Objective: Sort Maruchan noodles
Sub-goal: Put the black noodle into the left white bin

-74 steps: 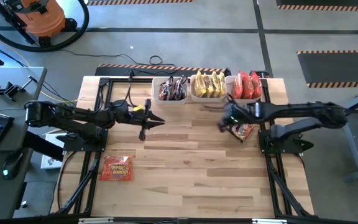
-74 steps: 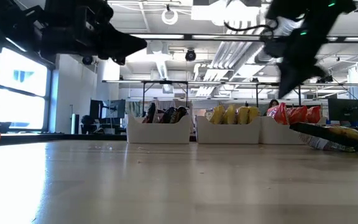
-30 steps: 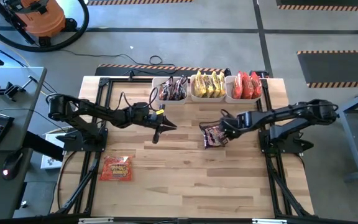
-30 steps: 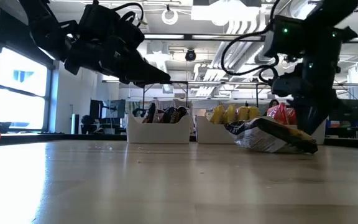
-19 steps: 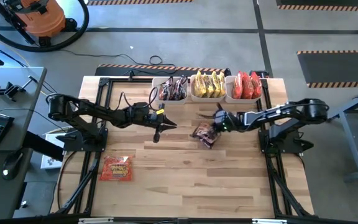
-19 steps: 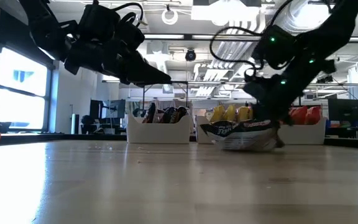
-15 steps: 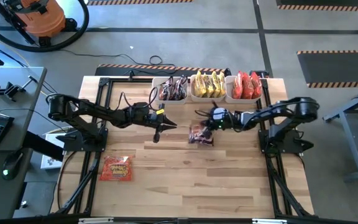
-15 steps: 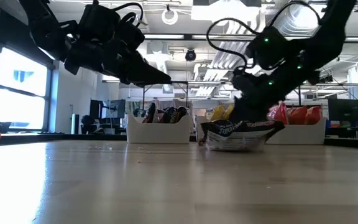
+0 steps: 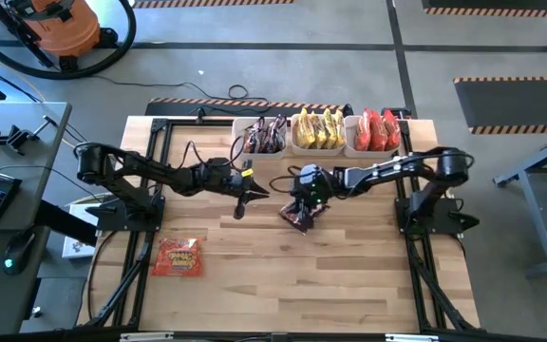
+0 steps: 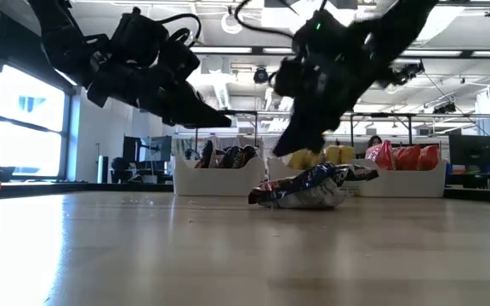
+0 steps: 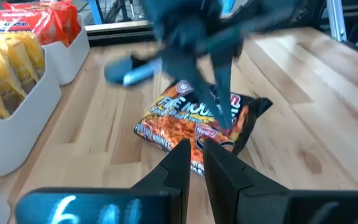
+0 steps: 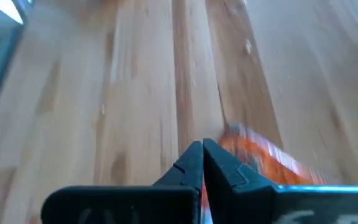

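Right gripper [image 9: 302, 204]: fingers closed, empty, just above the dark brown noodle packet [image 9: 299, 215], at mid-table just in front of the bins; the packet rests on the table [image 9: 349, 275]. Left gripper [image 9: 251, 193]: fingers closed, empty, above the table, near that packet. A red packet [image 9: 178, 256] lies flat near the front left corner. Along the back edge, three white bins [image 9: 342, 147] hold dark [image 9: 264, 135], yellow [image 9: 317, 129] and red packets [image 9: 377, 130].
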You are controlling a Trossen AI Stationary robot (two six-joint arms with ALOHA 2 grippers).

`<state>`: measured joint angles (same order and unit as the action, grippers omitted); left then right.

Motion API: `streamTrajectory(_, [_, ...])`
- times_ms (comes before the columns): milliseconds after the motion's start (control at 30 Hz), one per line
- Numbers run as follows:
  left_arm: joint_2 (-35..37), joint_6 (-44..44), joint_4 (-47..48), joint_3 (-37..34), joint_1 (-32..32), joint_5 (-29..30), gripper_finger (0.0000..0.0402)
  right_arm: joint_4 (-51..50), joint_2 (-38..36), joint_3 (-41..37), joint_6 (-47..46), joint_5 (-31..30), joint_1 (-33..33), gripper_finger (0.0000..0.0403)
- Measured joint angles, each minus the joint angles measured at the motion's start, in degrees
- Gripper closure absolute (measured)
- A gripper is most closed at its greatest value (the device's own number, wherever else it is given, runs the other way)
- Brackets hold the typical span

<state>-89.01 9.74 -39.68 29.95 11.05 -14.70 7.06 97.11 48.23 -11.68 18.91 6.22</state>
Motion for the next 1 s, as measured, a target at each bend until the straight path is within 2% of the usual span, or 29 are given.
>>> streamTrajectory(67, [-1.01,0.73,-0.48,0.0,0.0,0.01,0.0367,-8.12,-3.31,1.0,0.14,-3.67,-1.57,0.0403])
streamTrajectory(233, [-3.69,0.95,-1.81,-0.02,0.04,-0.01,0.0367,-24.22,-12.49,-0.4,-5.59,-19.76,-5.72,0.0403])
streamTrajectory(333, [-5.43,0.98,-4.03,0.0,0.07,-0.02,0.0367,-30.05,-17.84,-3.5,-15.17,-26.49,-7.58,0.0403])
streamTrajectory(467, [-7.6,0.43,-3.57,1.92,0.07,-0.02,0.0367,-33.98,-22.67,-9.36,-32.61,-27.97,-9.03,0.0403])
streamTrajectory(533, [-9.43,-0.11,-3.49,3.64,-0.21,-0.02,0.0367,-33.1,-22.8,-12.18,-37.42,-28.1,-9.23,0.0403])
streamTrajectory(633, [-12.17,-0.2,-2.95,5.46,-0.84,-0.04,0.0367,-26.38,-21.42,-15.86,-38.19,-28.59,-8.95,0.0403])
streamTrajectory(833, [-16.05,-0.22,-2.96,8.29,-2.4,-0.14,0.0367,-7.47,-19.95,-18.89,-29.34,-30.8,-6.46,0.0403])
streamTrajectory(1000, [-17.33,-0.18,-0.97,9.79,-3.3,-0.26,0.0367,-5.18,-20.3,-15.66,-21.01,-29.25,-2.99,0.0402])
